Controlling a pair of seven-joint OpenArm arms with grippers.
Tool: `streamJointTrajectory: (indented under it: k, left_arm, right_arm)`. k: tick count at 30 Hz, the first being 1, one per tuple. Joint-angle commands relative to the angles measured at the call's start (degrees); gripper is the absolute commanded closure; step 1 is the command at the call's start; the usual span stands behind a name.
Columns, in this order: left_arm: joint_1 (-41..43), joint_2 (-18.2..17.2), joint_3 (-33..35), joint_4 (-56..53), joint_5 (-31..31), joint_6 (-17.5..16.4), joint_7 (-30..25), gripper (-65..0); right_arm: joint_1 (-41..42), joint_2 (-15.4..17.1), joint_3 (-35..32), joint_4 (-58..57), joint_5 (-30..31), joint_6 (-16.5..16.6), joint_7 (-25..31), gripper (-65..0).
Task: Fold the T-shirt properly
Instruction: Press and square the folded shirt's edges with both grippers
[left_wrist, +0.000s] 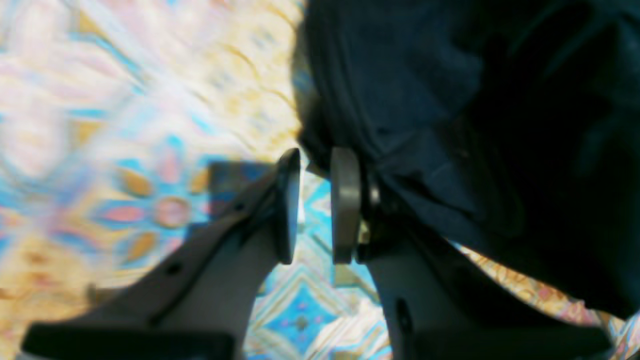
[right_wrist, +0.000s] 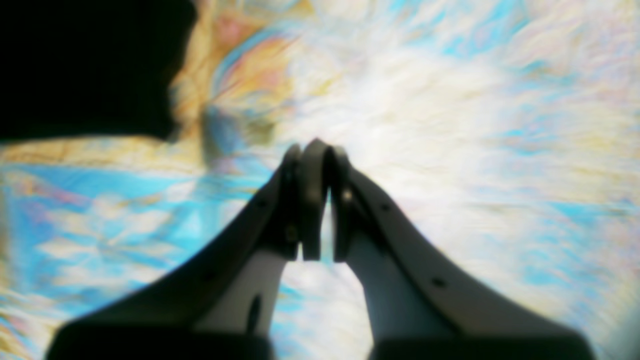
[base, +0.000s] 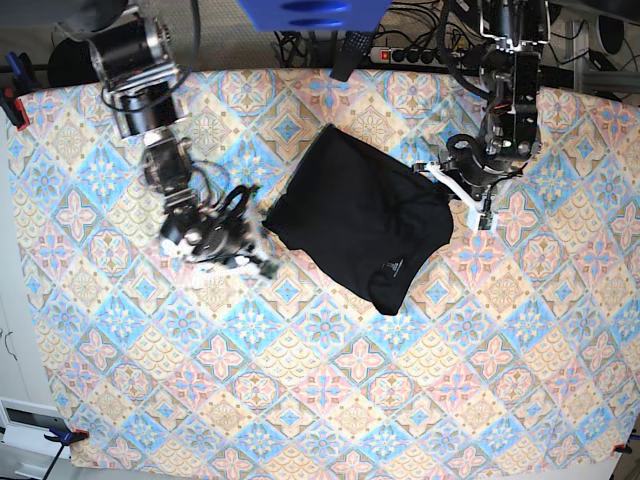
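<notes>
Centrally, the T-shirt (base: 358, 218) lies on the patterned tablecloth (base: 330, 400) as a bunched, roughly diamond-shaped black mass, a little above the table's middle in the base view. A tiny pale mark (base: 392, 267) shows near its lower corner. Its surface is rumpled, with folds running toward the edge that faces the left arm.

Left gripper (left_wrist: 315, 205): just beside the shirt's edge on the base view's right. In the left wrist view the two pads stand a narrow gap apart, with tablecloth pattern visible between them and dark cloth in the gap at their tips. Dark fabric (left_wrist: 450, 125) lies against the outside of one finger and fills the upper right of that view.

Right gripper (right_wrist: 316, 200): over bare tablecloth just off the shirt's opposite corner, on the base view's left. Its wrist view is blurred; the fingertips meet at the top with only a sliver of light lower down, and nothing is seen between them. The shirt (right_wrist: 85, 65) appears there as a black patch in the upper left corner, apart from the fingers.
</notes>
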Motion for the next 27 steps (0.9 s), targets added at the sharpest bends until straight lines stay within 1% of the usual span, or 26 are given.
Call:
streamJointTrajectory:
  k: [1,4,11,13,15,17,19,21,23,25,27]
  left_arm:
    - [-1.5,-0.7,-0.2,-0.2,-0.3,-0.2,-1.9,-11.8]
    - [-4.1,0.7,1.1,-5.3,0.1,-0.2,-4.3,-11.8]
    - [-10.6,0.9,4.2,-15.7,0.1,-0.1,-8.0,-11.8]
    - [-12.1,0.9,4.8,-17.9,0.1,-0.1,-9.2,-11.8]
    - [-14.3,1.0,5.5,-20.6,-0.1,-0.1,-10.1,-11.8]
    - [-16.3,1.0,6.9,-23.3,-0.2,-0.1,-12.1,-11.8]
    - [-18.9,2.4,8.4,-26.0,0.1,-0.1,-14.1,-11.8]
    - [-21.4,3.0,9.5,-29.4,0.1,-0.1,-15.1,-11.8]
    - [-23.6,4.1,10.9,-31.8,0.1,-0.1,-15.2,-11.8]
    - [-24.3,4.7,10.9,-32.1,0.1,-0.1,-15.0,-11.8]
    - [-24.9,4.7,10.9,-29.9,0.0,-0.1,-14.7,-11.8]
  right_arm:
    - [1.6,-0.9,0.0,0.1,0.8,0.1,2.0,-2.3]
    - [1.6,-2.1,-0.4,-3.0,0.7,0.1,3.2,-2.3]
    - [1.2,-1.9,-1.3,-3.6,0.6,0.1,3.2,-2.3]
    - [1.2,-1.8,-3.1,-1.6,0.6,0.1,3.2,-2.3]
    - [-1.2,-1.8,-5.7,0.8,0.7,0.1,3.1,-2.3]
    - [-4.1,-1.7,-7.2,4.0,0.7,0.1,1.5,-2.3]
    - [-6.1,-1.5,-7.7,7.3,0.7,0.1,-0.9,-2.3]
    - [-7.5,-0.5,-8.0,11.0,0.7,0.1,-2.3,-2.3]
    - [-8.8,-0.2,-7.5,13.5,0.7,0.1,-3.0,-2.3]
    - [-9.5,1.0,-7.4,14.9,0.7,0.1,-3.3,-2.3]
    - [-9.5,2.3,-7.2,15.9,0.7,0.1,-3.3,-2.3]
